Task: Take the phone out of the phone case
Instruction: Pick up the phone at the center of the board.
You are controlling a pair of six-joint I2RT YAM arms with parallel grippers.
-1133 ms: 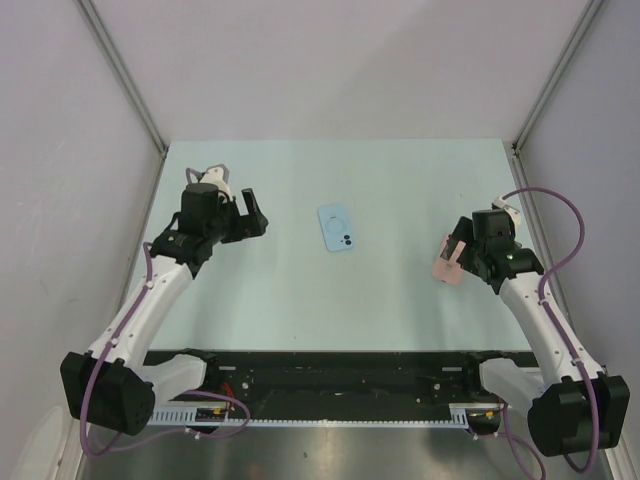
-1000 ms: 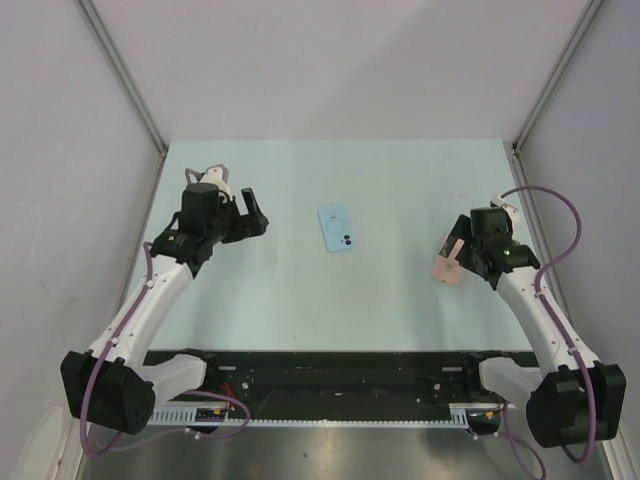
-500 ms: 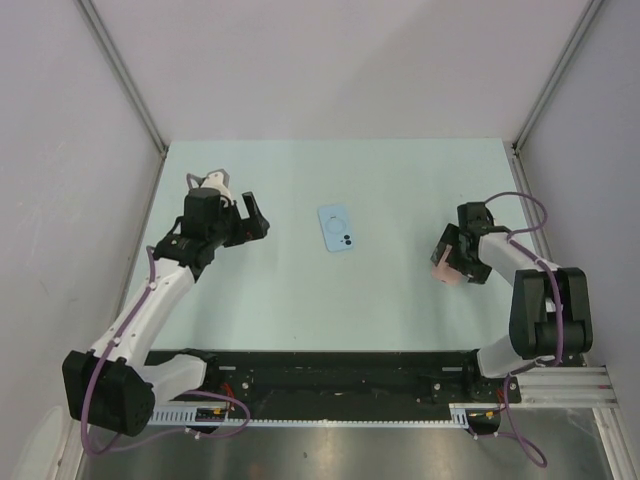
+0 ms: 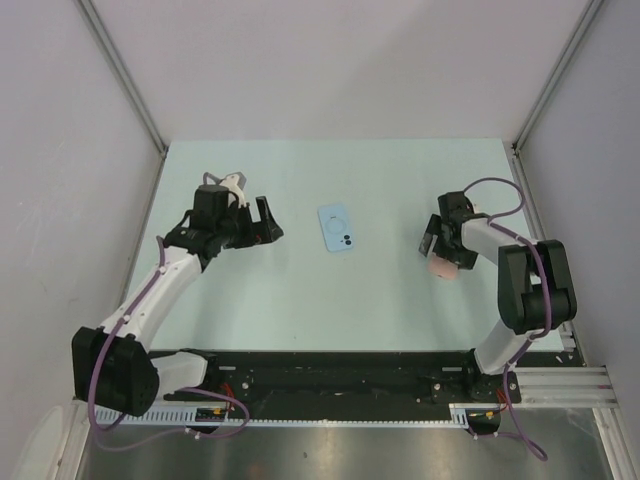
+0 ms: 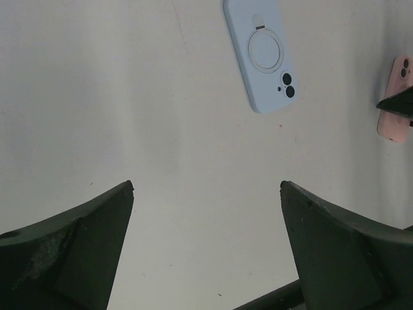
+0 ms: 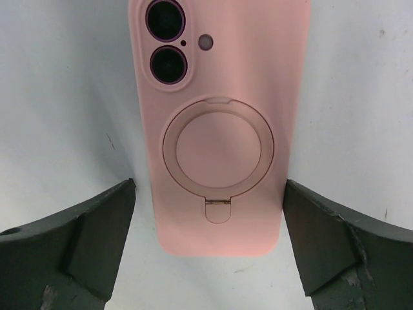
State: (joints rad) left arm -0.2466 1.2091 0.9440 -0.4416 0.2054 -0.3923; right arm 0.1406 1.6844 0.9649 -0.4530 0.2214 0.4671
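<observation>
Two cased phones on table (image 4: pixel 300 290). Nearest: pink phone case (image 6: pixel 219 129), flat, camera side up, straddled by wide-open right gripper (image 6: pixel 208 184), wrist pointing down, no contact. Likely light, rigid inside soft grippy silicone; best pinched across long edges, then peeled at a corner. Left gripper (image 5: pixel 206 184) agape, empty, facing blue phone case (image 5: pixel 261 55) farther out, mid-table.

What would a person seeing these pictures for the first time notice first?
The pink phone fills the right wrist view, lying back up, framed by the open fingers of the right gripper. A blue phone lies alone in the middle of the table, with the left gripper open to its left.
</observation>
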